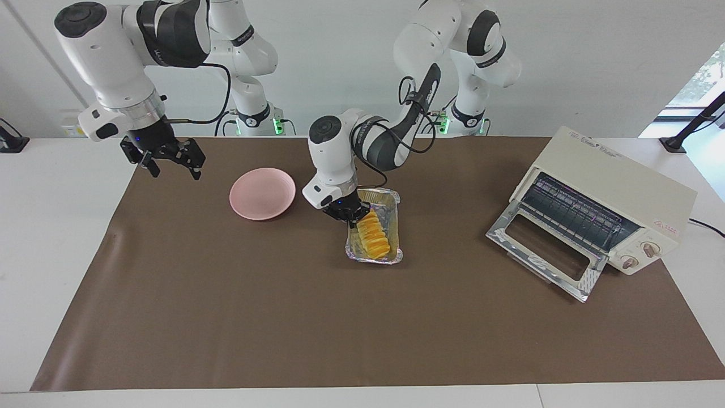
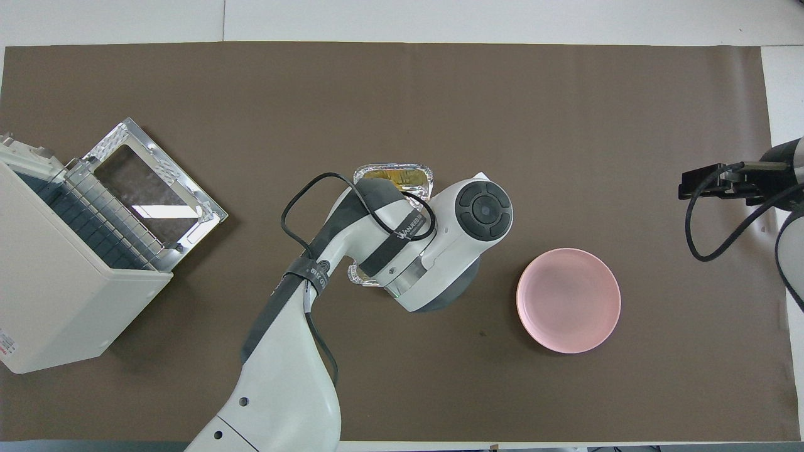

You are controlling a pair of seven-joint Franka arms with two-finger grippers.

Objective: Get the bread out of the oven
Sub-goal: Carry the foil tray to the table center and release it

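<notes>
Facing view first: the left gripper (image 1: 352, 217) is down at the end of the foil tray (image 1: 391, 256) nearer the robots, its fingers pinched together on the tray's thin rim, though I cannot tell how firm that hold is. The golden loaf lies lengthwise in the tray, which sits on the brown mat (image 1: 226, 317) about midway along the table. The pink plate (image 1: 262, 193) rests just beside the tray toward the right arm's end, bare. The oven (image 1: 617, 195) stands at the left arm's end, well apart from the tray, its door (image 1: 544, 249) dropped flat open with the wire rack showing. The right gripper (image 1: 170, 160) hangs in the air over the mat's edge near the plate, jaws spread wide and holding nothing; that arm waits. Overhead view next: the left arm (image 2: 295, 351) covers most of the foil tray (image 2: 394, 171), leaving only its end farther from the robots and a near corner in sight. The pink plate (image 2: 568, 300) lies clear of the arm, and the oven (image 2: 69, 295) with its open door (image 2: 151, 182) fills the left arm's end.
</notes>
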